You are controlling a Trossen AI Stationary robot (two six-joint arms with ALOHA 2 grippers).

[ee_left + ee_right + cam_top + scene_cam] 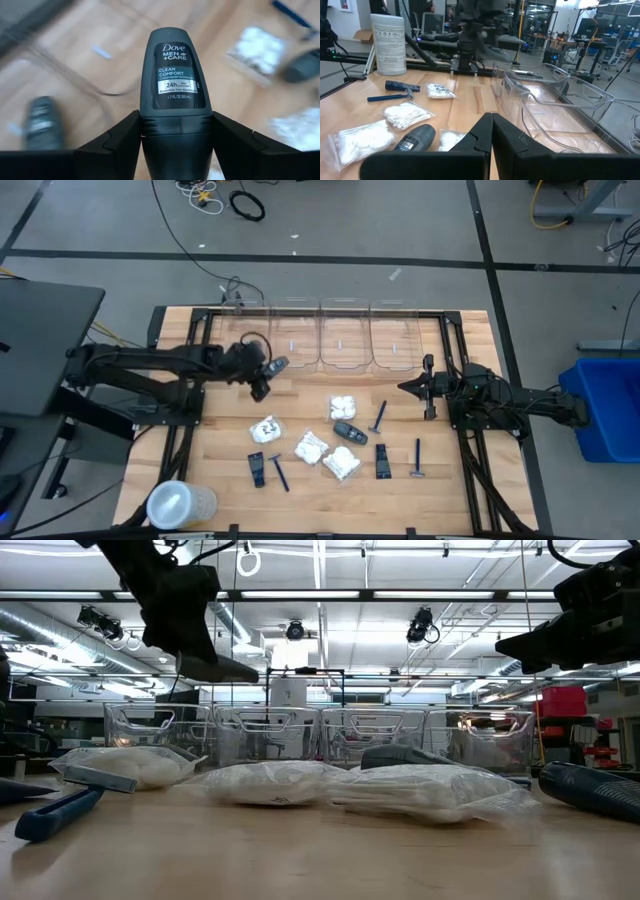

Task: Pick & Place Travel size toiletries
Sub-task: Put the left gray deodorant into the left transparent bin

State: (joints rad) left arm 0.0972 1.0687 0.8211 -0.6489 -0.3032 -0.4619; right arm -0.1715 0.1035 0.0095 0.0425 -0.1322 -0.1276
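- Deodorant case [174, 85] sits clamped in left claw [262, 372], raised above the worktop [460, 480] short of the far-edge bins [340, 338].
- Risk: grip only at its base; may slip.
- Right claw [408, 388]: closed, empty.

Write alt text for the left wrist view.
The left tool grips a dark grey Dove Men+Care deodorant case between its two black fingers, above a blurred wooden table with white packets.
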